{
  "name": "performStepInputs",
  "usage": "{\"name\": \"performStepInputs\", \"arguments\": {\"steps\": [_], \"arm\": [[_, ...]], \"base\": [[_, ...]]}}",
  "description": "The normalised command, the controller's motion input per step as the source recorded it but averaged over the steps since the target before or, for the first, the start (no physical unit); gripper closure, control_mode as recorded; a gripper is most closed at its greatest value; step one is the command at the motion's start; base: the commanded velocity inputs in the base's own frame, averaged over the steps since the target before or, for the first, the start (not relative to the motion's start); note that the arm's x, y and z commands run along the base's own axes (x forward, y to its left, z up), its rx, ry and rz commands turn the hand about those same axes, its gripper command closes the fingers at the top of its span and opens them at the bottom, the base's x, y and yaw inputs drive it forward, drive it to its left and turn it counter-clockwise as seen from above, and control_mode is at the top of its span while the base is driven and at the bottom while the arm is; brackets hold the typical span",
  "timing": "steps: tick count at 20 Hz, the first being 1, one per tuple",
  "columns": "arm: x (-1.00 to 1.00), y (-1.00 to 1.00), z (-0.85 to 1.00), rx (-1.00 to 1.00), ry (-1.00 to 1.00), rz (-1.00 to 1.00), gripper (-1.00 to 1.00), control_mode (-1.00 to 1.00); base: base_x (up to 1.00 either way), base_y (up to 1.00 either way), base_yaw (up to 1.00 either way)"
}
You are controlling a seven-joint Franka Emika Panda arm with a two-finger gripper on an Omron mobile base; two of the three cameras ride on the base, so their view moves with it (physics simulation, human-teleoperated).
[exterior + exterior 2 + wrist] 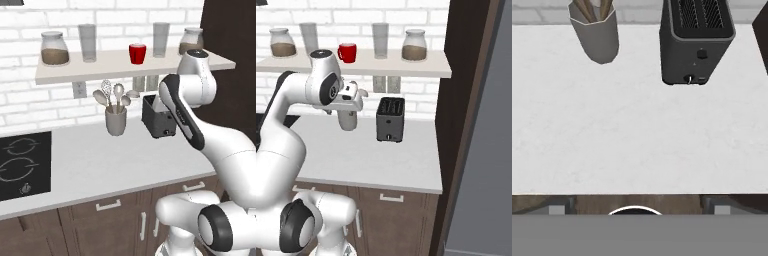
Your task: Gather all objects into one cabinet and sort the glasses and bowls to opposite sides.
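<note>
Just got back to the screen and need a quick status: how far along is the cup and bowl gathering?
Nothing looks done yet. The red cup sits on the white wall shelf, not in a cabinet. The arm is raised over the counter near the toaster and utensil holder; whether its gripper holds anything cannot be told. Left: fetch the red cup and the remaining cups and bowl, then sort them.

You saw the red cup (137, 53) on the wall shelf (70, 74), above the toaster (158, 118) and utensil holder (115, 121) on the counter (110, 165).
</note>
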Motion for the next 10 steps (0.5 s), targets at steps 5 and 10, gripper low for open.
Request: {"name": "performStepInputs", "arguments": {"steps": [5,10], "arm": [[0.0,0.0,0.0,0.0,0.0,0.0,-1.0,1.0],[0.0,0.0,0.0,0.0,0.0,0.0,-1.0,1.0]], "base": [[0.0,0.0,0.0],[0.0,0.0,0.0]]}}
